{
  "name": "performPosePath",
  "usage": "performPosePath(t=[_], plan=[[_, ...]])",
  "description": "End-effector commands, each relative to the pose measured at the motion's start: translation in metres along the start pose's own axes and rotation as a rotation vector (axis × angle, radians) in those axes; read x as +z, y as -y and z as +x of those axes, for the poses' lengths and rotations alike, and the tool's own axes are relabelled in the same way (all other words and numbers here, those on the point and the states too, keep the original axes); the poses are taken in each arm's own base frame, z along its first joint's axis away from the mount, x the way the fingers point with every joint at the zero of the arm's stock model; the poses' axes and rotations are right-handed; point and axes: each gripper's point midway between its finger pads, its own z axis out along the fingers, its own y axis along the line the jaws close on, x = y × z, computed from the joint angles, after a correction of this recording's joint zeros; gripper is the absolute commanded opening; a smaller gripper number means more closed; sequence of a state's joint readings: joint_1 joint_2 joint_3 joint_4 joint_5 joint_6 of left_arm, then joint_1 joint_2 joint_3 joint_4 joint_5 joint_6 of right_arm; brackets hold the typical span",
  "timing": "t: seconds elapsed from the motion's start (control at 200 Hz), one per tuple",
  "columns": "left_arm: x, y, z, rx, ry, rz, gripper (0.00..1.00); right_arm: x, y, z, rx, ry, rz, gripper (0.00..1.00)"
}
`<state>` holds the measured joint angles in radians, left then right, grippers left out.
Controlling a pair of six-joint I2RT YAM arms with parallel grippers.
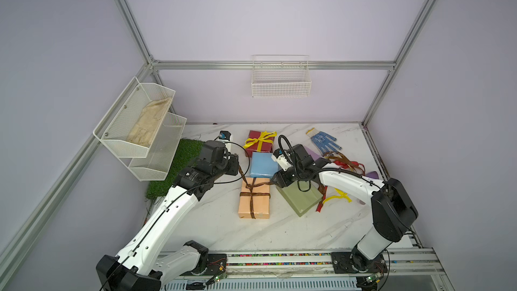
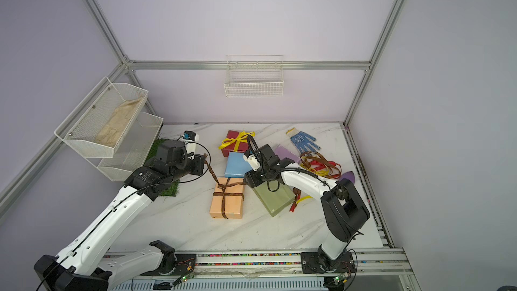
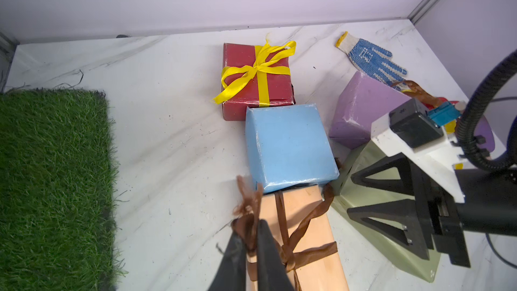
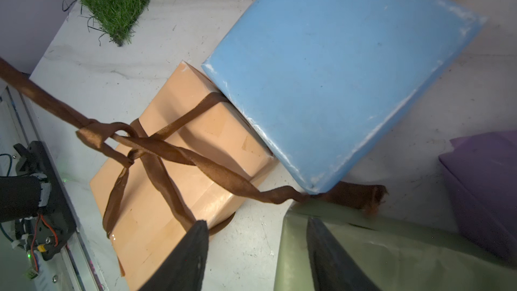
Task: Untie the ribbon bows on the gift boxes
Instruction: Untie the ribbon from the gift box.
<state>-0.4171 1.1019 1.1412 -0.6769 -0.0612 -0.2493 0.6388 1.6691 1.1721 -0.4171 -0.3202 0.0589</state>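
Top views: left gripper (image 1: 237,165) pinches one tail of the brown ribbon (image 1: 253,191), which runs taut up from the peach box (image 1: 256,208) at table centre. Right gripper (image 2: 245,182) sits at the opposite tail, beside the olive box (image 2: 275,200).

Left wrist: frayed tail bunched between narrow jaws; reads as a grasp.

Right wrist: jaws spread, nothing between them. Bow mostly undone: one small loop and a crossed knot left on the box top. Free tail passes under a corner of the light blue box (image 4: 335,79), which stands against the peach box.

Risk: pulling against that trapped tail may cinch the knot or drag both boxes. Frayed satin could slip from the left grip.
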Motion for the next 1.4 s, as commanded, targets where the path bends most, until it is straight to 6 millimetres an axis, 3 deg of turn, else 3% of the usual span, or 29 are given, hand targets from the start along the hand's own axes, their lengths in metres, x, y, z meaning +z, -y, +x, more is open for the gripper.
performPosePath(t=[0.0,0.135,0.245,0.455,0.655,1.025,1.395], plan=[[0.006,0.008,0.005,-0.011,-0.023,0.052,0.36,-0.006,-0.019,-0.01,-0.014,0.031,-0.082,0.47],[0.013,0.003,0.023,-0.026,-0.062,0.036,0.55,0.0,-0.038,-0.013,-0.022,0.044,-0.151,0.39],[0.016,-0.001,0.039,-0.011,-0.111,0.019,0.55,0.007,-0.059,-0.013,-0.049,0.034,-0.207,0.34],[0.035,0.024,0.088,-0.063,-0.273,0.167,0.48,0.024,-0.085,-0.017,-0.043,0.046,-0.298,0.29],[0.05,0.038,0.117,-0.095,-0.311,0.224,0.48,0.031,-0.081,-0.02,-0.01,0.076,-0.292,0.23],[0.078,0.046,0.133,-0.114,-0.352,0.259,0.46,0.036,-0.063,-0.013,0.031,0.082,-0.197,0.23],[0.087,0.042,0.143,-0.121,-0.386,0.229,0.28,0.036,-0.059,-0.008,0.038,0.078,-0.182,0.23]])
